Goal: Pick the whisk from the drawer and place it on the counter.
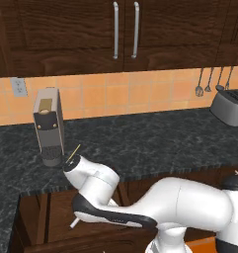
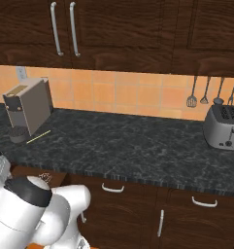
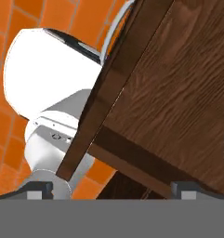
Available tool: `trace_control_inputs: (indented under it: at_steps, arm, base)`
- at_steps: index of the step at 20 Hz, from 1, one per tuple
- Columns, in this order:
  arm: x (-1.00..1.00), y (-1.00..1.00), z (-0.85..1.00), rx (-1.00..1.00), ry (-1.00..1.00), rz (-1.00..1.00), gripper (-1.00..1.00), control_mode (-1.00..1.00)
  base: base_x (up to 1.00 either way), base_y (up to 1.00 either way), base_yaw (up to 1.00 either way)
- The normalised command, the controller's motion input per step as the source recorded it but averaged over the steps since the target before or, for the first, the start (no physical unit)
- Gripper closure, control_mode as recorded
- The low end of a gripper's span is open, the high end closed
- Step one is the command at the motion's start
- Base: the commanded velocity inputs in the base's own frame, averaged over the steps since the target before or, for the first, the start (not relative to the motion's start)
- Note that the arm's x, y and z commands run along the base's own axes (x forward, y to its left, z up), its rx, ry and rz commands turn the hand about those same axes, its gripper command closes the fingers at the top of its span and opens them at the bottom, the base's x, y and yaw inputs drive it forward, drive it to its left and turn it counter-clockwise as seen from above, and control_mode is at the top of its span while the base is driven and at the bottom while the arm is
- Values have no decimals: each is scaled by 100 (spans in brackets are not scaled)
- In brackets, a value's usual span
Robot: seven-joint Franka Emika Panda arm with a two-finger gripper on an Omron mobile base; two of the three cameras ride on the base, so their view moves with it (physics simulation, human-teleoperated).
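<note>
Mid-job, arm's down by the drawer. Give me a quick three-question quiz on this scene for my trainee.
1. True or false: the drawer is pulled open.
2. Which appliance stands far right on the counter? A) toaster B) kettle C) blender
3. How many utensils hang on the tiled wall?

Key: 1 true; 2 A; 3 four.
</note>
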Motion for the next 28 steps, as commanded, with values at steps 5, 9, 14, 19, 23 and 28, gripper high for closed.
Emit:
trace_control_inputs:
  at_steps: [5, 9, 14, 19, 23, 28]
  arm:
    - [58, 68, -46, 1, 18, 48, -100, -100]
    - [6, 66, -26, -3, 18, 23, -100, -100]
    - [26, 36, -39, -1, 26, 26, -100, -100]
    - [11, 28, -54, 0, 5, 5, -100, -100]
    - [2, 21, -70, 3, -6, 4, -100, -100]
    - [18, 40, -27, 1, -4, 3, -100, -100]
  base:
    - [0, 0, 0]
    - [0, 0, 0]
    - [0, 0, 0]
    - [0, 0, 0]
    - [0, 0, 0]
    - [0, 0, 0]
